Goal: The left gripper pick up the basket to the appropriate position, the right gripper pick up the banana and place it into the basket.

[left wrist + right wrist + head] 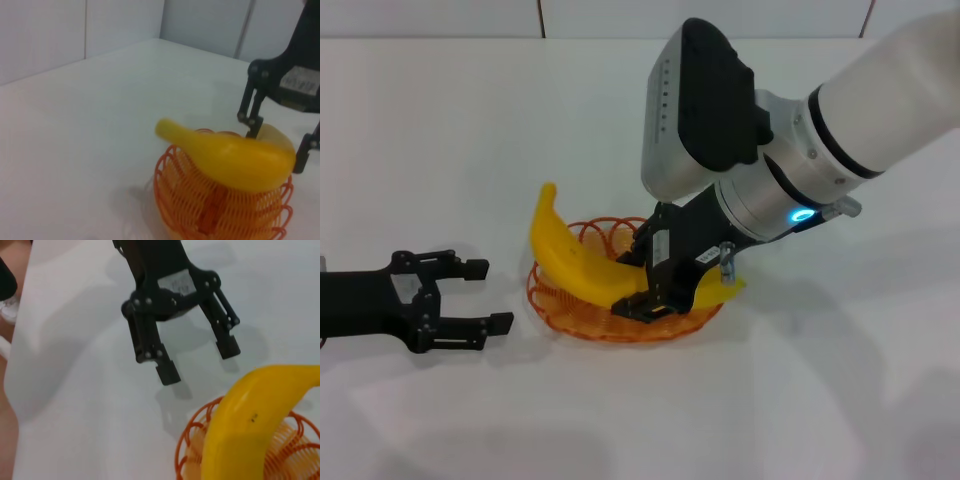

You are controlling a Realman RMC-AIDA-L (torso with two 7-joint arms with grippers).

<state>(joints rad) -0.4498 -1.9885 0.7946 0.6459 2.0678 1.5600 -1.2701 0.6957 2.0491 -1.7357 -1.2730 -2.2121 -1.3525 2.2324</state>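
Basket (pixel 582 318) sits on the white table (pixel 800 400), used here as reference. Banana (pixel 570 258) is held across the basket, just above its looped rim: the stem end sticks up and out past the rim on the side away from the right arm, and the other end pokes over the rim beneath the right gripper (pixel 655 285). Right gripper is over the basket, down at the banana on the arm's side; the left wrist view shows one finger on each side of the fruit, the pads pressing it. Blue ring light is lit on that wrist. Left gripper (pixel 475 296) lies low on the table just beside the basket, on the robot's left, fingers spread apart and holding nothing, tips pointing toward the rim without touching it.
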